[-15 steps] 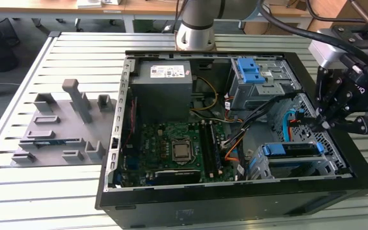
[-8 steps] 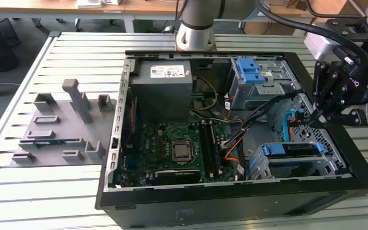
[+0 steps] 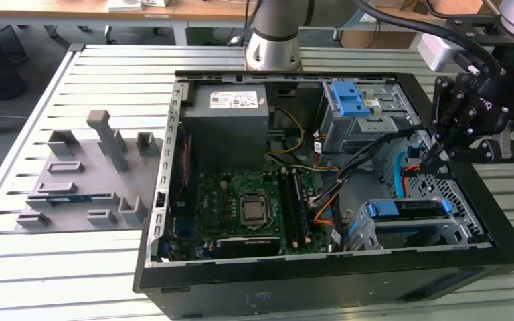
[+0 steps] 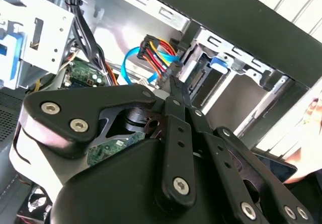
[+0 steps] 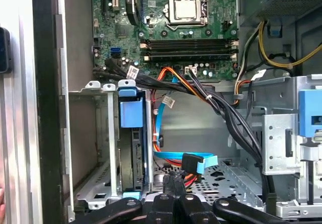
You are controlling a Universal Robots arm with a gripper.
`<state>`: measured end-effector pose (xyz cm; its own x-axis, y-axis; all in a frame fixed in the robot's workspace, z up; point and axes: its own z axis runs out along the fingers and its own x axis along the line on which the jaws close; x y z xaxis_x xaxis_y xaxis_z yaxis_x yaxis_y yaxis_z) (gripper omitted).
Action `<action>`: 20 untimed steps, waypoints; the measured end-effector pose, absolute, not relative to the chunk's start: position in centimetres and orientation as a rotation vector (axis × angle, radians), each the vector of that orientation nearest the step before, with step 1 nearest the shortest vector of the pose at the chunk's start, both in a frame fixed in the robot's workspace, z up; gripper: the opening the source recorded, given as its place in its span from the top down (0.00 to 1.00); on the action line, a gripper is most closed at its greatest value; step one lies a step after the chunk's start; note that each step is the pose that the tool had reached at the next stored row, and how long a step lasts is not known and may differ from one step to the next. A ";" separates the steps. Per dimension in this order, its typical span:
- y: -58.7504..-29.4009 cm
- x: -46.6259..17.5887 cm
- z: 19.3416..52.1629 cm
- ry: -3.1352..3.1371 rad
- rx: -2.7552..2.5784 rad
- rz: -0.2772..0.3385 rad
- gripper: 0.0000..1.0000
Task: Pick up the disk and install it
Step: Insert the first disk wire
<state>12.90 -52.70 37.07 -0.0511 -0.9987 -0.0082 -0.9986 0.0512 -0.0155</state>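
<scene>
The disk [image 3: 405,208], in its blue carrier, sits in the lower drive cage [image 3: 458,231] at the front right corner of the open computer case. In the first wrist view the disk [image 5: 133,133] stands edge-on between the cage's metal walls, with its blue tab uppermost. My gripper [image 3: 432,159] hangs inside the case, a little above and behind that cage. Its black fingers are shut with nothing between them, in both wrist views [image 4: 173,76] [image 5: 175,181]. The fingertips point at the orange and blue cable plugs [image 5: 193,163], apart from the disk.
A second metal cage with a blue latch [image 3: 364,107] stands behind the gripper. Black and orange cables [image 3: 364,157] cross the case between motherboard [image 3: 248,207] and cages. A grey fixture block [image 3: 88,180] lies on the slatted table at the exterior view's left. A hand [image 4: 314,114] shows beyond the case wall.
</scene>
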 end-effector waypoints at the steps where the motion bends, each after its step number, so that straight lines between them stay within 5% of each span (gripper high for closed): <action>1: -52.6 13.0 37.1 2.266 -2.153 -0.010 0.89; 3: -52.6 13.1 37.0 2.267 -2.154 -0.012 0.83; 19: -52.6 13.4 36.9 2.283 -2.166 -0.048 0.82; 20: -52.5 13.4 36.9 2.283 -2.166 -0.049 0.75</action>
<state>13.35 -52.50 36.91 -0.0527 -0.9983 0.0257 -0.9985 0.0523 -0.0185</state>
